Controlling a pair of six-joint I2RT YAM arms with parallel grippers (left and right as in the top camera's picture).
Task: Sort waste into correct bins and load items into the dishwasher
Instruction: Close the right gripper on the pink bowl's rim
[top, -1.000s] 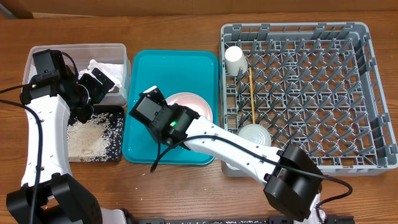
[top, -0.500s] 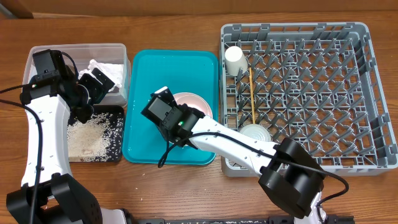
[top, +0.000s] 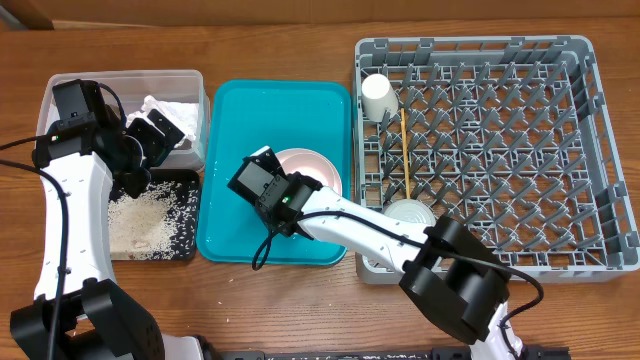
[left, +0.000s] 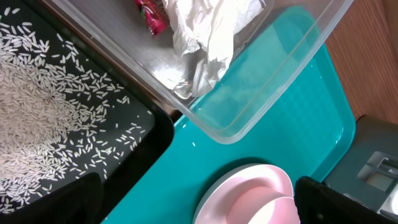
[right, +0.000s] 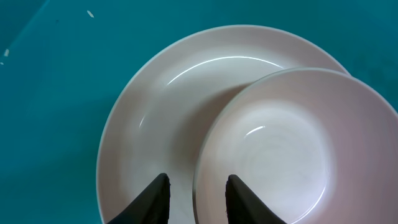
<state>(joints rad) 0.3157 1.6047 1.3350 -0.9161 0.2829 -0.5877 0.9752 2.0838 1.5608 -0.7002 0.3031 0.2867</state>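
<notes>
Rice (top: 135, 220) is lying in the black tray (top: 188, 247) at the table's near-left edge. Napkins (top: 170, 105) and a wrapper (left: 149, 14) are sitting in the tub (top: 120, 73) behind. The rack (top: 605, 180) is holding chopsticks (top: 405, 150) and a cup (top: 378, 95). The right gripper (right: 197, 180) is pointing down over the teal tray (top: 240, 120), jaws narrowly parted astride the rim of the bowl (right: 273, 155) on the plate (right: 143, 124). The left gripper (left: 202, 199) is hovering, jaws wide.

Readable text: none in any view.
Small red crinkled wrapper (left: 151, 14), far left: pale print on it, too blurred to read.
</notes>
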